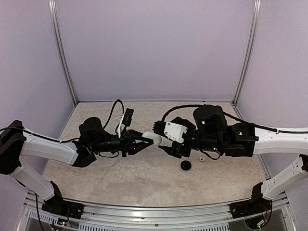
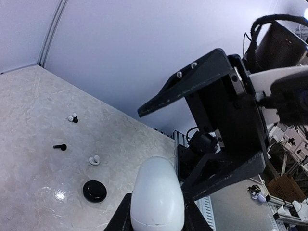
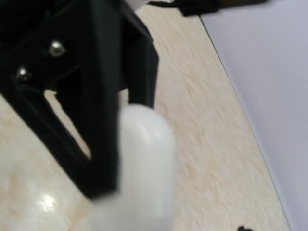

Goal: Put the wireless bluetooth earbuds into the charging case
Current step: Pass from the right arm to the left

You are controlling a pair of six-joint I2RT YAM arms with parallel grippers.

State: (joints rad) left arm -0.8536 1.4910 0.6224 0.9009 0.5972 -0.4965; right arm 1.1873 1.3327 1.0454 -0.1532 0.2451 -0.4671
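1. Left arm (image 1: 48,147): up from the near left corner, elbow bent, forearm stretched roughly level toward the middle, above the table (image 1: 120,183).
2. Left gripper (image 1: 144,141): clenched on the charging case (image 2: 156,192), black fingers pinching one end from both sides. Held in the air, off the table, rounded free end aimed at the opposite arm.
3. Charging case: glossy white, smooth pebble shape, lid closed, thin seam at the gripped end. Only a pale blur in the right wrist view.
4. Right gripper (image 1: 162,142): at the case's free end, jaws spread wide. Contact with the case impossible to tell.
5. Right arm (image 1: 279,139): in from the near right corner, forearm level, wrist facing the left gripper.
6. On the table past the case, in the left wrist view: black disc (image 2: 95,190), then the nearer earbud (image 2: 94,160), a small black peg (image 2: 60,147), and the farther earbud (image 2: 72,117), white with a dark part. All apart from one another.
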